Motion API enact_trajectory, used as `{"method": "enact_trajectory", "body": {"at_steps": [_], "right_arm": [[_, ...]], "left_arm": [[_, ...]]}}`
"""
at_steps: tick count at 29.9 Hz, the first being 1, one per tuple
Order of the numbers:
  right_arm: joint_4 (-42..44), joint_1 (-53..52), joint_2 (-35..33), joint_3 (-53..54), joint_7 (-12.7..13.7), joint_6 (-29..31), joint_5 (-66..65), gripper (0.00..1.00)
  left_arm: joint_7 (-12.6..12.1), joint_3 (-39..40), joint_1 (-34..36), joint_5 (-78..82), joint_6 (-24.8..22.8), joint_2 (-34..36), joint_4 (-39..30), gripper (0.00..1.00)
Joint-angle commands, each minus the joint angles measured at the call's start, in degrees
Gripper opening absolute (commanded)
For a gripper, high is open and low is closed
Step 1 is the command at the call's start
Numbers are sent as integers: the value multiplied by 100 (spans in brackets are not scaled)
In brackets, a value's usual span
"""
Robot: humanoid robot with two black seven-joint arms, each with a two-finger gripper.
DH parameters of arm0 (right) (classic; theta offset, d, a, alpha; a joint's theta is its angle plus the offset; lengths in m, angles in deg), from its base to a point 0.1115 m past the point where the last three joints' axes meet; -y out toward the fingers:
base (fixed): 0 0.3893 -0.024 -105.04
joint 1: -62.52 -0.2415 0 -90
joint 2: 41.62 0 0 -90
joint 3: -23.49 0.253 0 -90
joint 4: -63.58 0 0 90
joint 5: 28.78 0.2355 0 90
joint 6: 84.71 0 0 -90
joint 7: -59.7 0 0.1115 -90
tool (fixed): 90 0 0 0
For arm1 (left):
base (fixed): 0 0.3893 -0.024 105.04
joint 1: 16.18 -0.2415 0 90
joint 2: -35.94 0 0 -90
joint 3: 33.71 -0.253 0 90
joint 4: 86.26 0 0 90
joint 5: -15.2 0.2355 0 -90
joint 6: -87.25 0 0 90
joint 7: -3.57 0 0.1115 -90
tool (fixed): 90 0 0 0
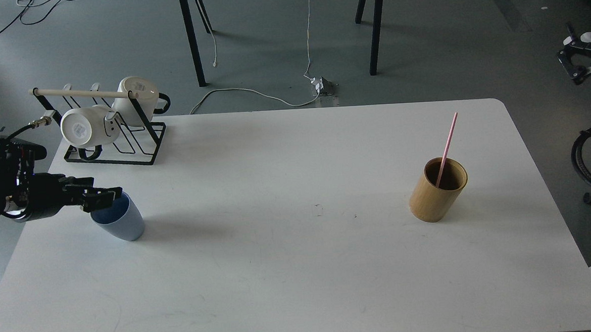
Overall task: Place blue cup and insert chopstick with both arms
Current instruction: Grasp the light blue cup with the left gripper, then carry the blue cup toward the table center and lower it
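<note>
Blue cup (119, 223) upright near desk (301, 267) left edge, left hand (106, 197) open at its rim. Chopstick (448, 144) leans in bamboo holder (436, 191) (far right). Right hand just in frame at the right edge.

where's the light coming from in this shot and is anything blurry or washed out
Head view: soft, diffuse light; the blue cup and the bamboo holder cast faint shadows toward the right, so the light seems to come from the left. The white table is bright but not blown out, with no hard glare. The left claw at the cup's rim reads dark with little detail. The pink chopstick is sharp.
</note>
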Motion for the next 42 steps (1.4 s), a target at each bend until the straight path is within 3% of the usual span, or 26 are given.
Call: {"method": "enact_trajectory", "body": {"at_steps": [1,5,9,16,22,28,33,38,42], "right_arm": [[7,3,0,-5,-8,0,0,100],[7,3,9,-5,-8,0,0,100],[33,3,9,-5,-8,0,0,100],[42,3,-35,30,-8,0,0,100],[42,3,-96,118,-8,0,0,100],[33,-6,-237,180,-8,0,0,100],[15,-6,-307,206,1,0,0,100],[24,-6,-526,206,1,0,0,100],[42,-6,-685,259,1,0,0,100]], "left_arm": [[11,-74,-30,18,101,-5,41,61],[11,-65,-74,114,119,-57,146,44],[11,-92,-91,185,110,-224,357,19],[11,-285,14,176,110,-233,375,4],[11,-303,655,185,-91,-128,-194,3],[11,-285,1674,229,-1128,-92,-1232,3],[11,-320,2123,957,-1486,-1583,-1409,4],[11,-329,2282,1274,-1486,-2911,-1400,4],[-336,-521,2220,1547,-1486,-3703,-1383,5]]}}
